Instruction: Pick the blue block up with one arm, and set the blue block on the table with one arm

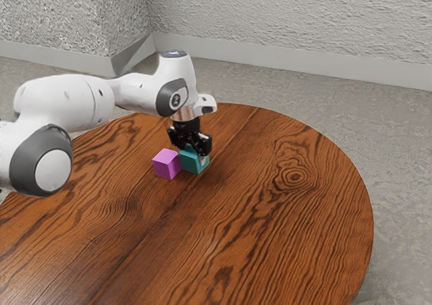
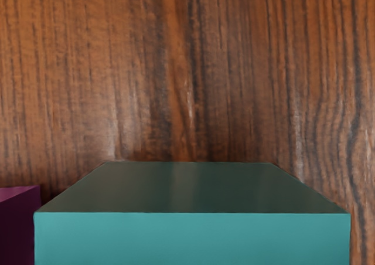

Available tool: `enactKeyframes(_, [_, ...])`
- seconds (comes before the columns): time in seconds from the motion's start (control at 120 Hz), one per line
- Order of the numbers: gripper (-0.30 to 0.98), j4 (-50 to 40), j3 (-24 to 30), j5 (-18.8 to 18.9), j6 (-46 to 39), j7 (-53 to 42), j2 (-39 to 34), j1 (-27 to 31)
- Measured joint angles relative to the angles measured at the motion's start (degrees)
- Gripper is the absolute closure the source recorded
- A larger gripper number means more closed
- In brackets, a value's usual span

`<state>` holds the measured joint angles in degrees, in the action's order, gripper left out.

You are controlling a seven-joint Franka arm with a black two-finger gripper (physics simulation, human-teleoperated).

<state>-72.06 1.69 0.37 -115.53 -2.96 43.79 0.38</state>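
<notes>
The teal-blue block (image 1: 192, 164) stands on the wooden table (image 1: 270, 231) in the exterior view, with the black gripper (image 1: 192, 147) low over it and partly covering its top and the side toward the exterior view's right. Contact between gripper and block is hard to make out. From the wrist view, the teal block (image 2: 193, 238) lies large and close under my hand, its bright top face and darker side face visible.
A pink-purple block (image 1: 166, 164) is close beside the teal one, toward the exterior view's left; its dark edge part (image 2: 19, 227) appears in the wrist view. The round table's curved edge lies beyond the hand, with a pale wall behind.
</notes>
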Motion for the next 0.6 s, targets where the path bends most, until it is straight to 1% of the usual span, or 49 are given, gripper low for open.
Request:
enactKeyframes(0.108, [0.16, -0.03, 0.05, -0.14, -0.05, -0.02, 0.15, -0.18])
enactKeyframes(0.192, [0.1, -0.03, 0.11, -0.18, -0.06, -0.06, -0.23, -0.13])
enactKeyframes(0.233, [0.09, -0.18, 0.22, -0.16, -0.04, -0.09, -1.65, -0.06])
enactKeyframes(0.308, [0.06, -0.57, 0.35, -0.03, 0.04, -0.14, -4.36, -0.03])
enactKeyframes(0.4, [0.04, -0.8, 0.41, 0.27, 0.31, -0.21, -5.82, -0.09])
enactKeyframes(0.6, [0.02, -1.08, 0.98, 1.37, 0.82, -0.36, -6.63, -0.11])
